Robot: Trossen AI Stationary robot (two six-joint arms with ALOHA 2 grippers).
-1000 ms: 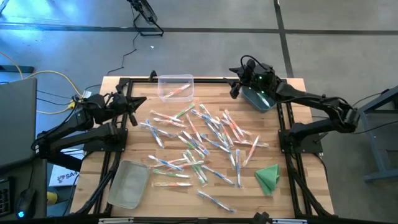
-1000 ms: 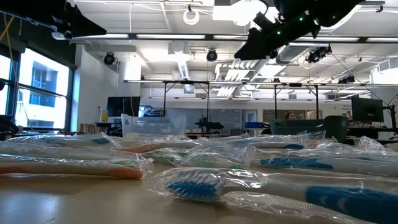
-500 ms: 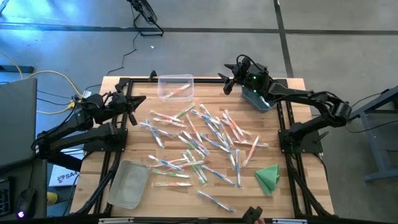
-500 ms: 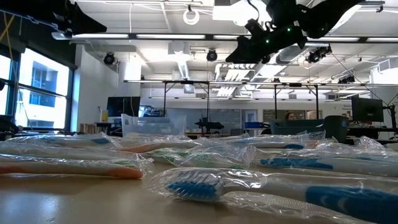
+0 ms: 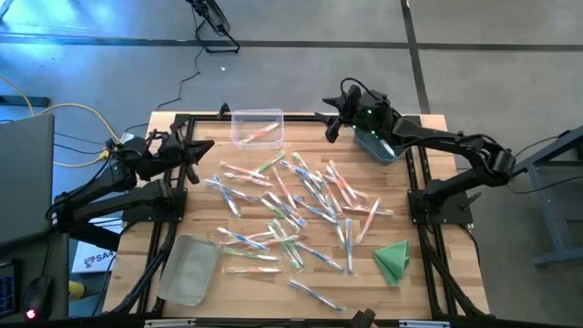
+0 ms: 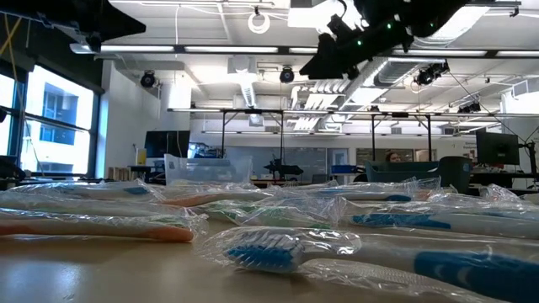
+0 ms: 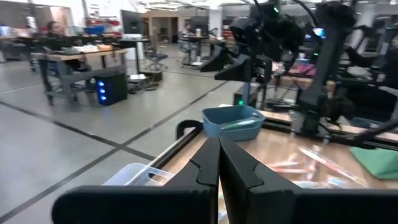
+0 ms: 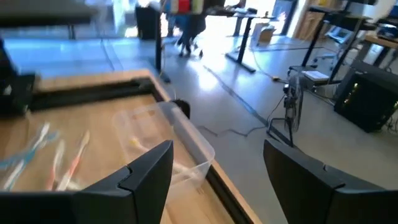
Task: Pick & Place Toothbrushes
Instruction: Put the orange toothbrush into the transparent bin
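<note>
Many toothbrushes [image 5: 291, 205] in clear wrappers lie scattered flat on the middle of the wooden table; in the low view they fill the foreground [image 6: 269, 248]. One orange toothbrush [image 5: 261, 135] lies in the clear bin [image 5: 257, 128] at the far edge. My right gripper [image 5: 330, 123] hangs open and empty above the far edge, between the clear bin and the blue bin [image 5: 378, 144]; its wrist view looks at the clear bin [image 8: 168, 143]. My left gripper [image 5: 196, 150] is shut and empty, held above the table's left side, its fingers [image 7: 219, 162] pointing across the table.
A second clear bin [image 5: 189, 269] lies at the near left. A folded green cloth [image 5: 393, 260] lies at the near right. Black frame rails [image 5: 412, 196] run along the table's left, right and far edges. The blue bin [image 7: 233, 120] holds some toothbrushes.
My right gripper has moved along the far edge toward the table's left, away from the blue bin and toward the clear bin, staying open and empty. My left gripper has rolled a little in place. The toothbrushes have not moved.
</note>
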